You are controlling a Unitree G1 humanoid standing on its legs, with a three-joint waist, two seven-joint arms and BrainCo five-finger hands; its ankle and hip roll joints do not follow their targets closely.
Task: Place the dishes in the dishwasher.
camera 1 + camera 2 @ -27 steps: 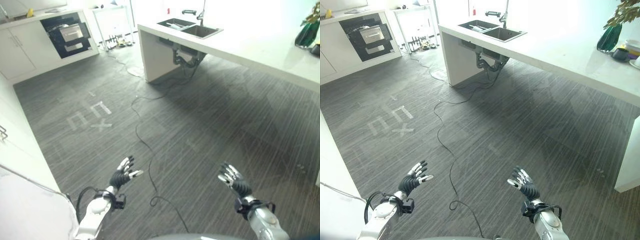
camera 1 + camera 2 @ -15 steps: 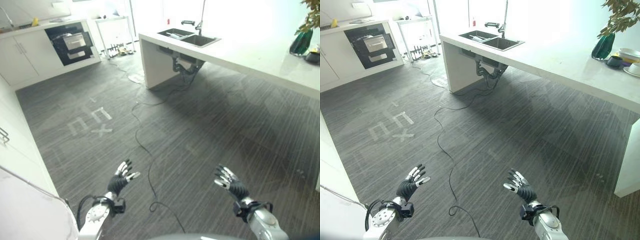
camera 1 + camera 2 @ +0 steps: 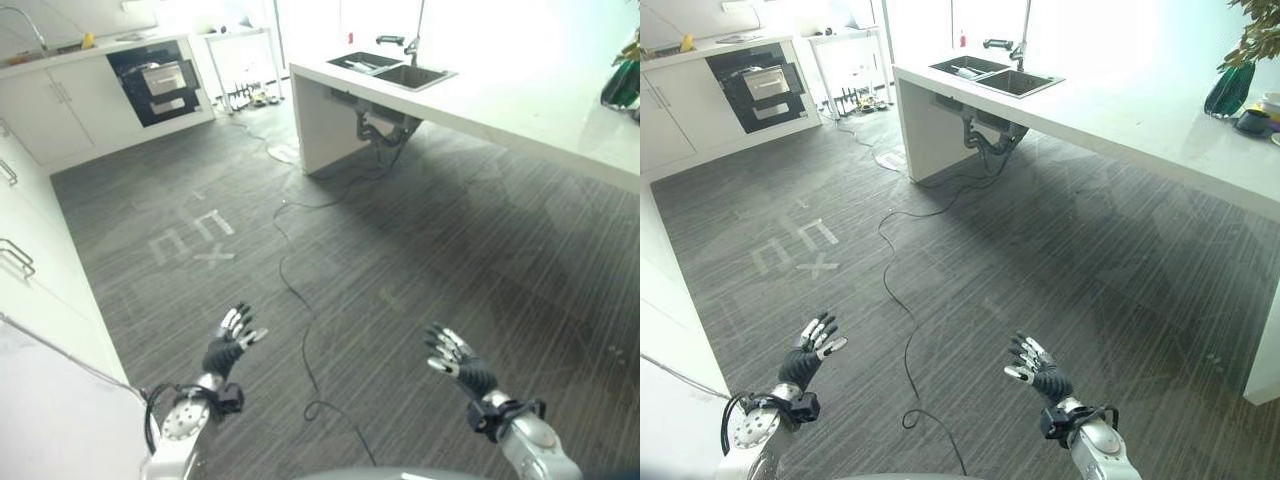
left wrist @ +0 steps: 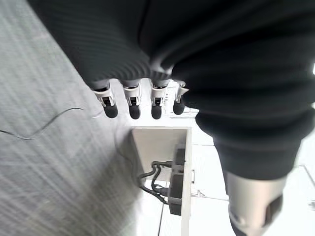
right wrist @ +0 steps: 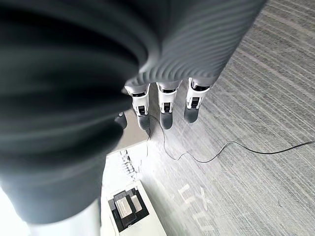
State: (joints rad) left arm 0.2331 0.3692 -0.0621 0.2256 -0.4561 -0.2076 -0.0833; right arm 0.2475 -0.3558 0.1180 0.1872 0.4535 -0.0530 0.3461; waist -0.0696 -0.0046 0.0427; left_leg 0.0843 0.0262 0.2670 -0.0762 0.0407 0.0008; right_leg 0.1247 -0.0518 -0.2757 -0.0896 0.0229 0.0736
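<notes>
While striped grey floor (image 3: 420,250) spreads, left hand (image 3: 226,345), right hand (image 3: 455,362) splayed

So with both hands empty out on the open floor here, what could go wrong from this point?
1. A thin black cable snakes over the grey striped floor between the robot and the white sink counter; walking forward could snag it.
2. The left hand and right hand are open and hold nothing, so no dish is in hand yet.
3. The dark built-in appliance lies far across the room, a long carry.
</notes>
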